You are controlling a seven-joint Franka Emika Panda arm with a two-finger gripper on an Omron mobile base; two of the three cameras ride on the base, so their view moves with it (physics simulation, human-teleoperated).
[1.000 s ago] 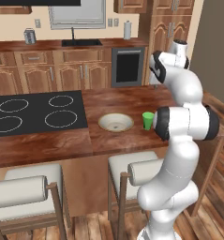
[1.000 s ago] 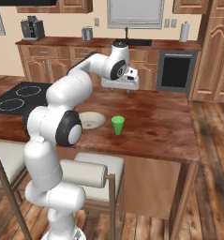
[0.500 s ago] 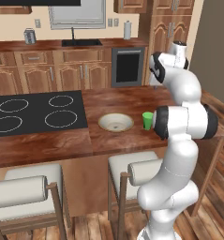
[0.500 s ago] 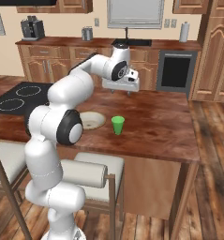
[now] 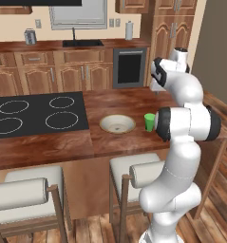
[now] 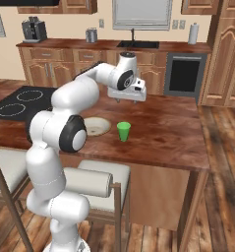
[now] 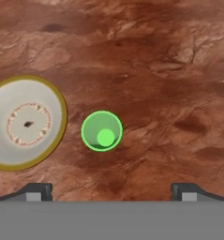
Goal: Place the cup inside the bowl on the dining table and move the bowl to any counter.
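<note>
Gripper point(image 6: 127, 101) hangs above the glossy wooden surface point(image 6: 168, 133), jaws spread wide, empty. To take the cup point(image 7: 101, 131) cleanly, centre over it, then descend. Smooth green tapered plastic, it stands upright just beside the shallow cream bowl point(image 7: 24, 123), tan-rimmed.

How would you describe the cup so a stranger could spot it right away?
Find the big reddish-brown dining table with the black cooktop. Beside the shallow cream bowl stands the cup, upright and apart from it: small, bright green, handleless, the only green thing there.
</note>
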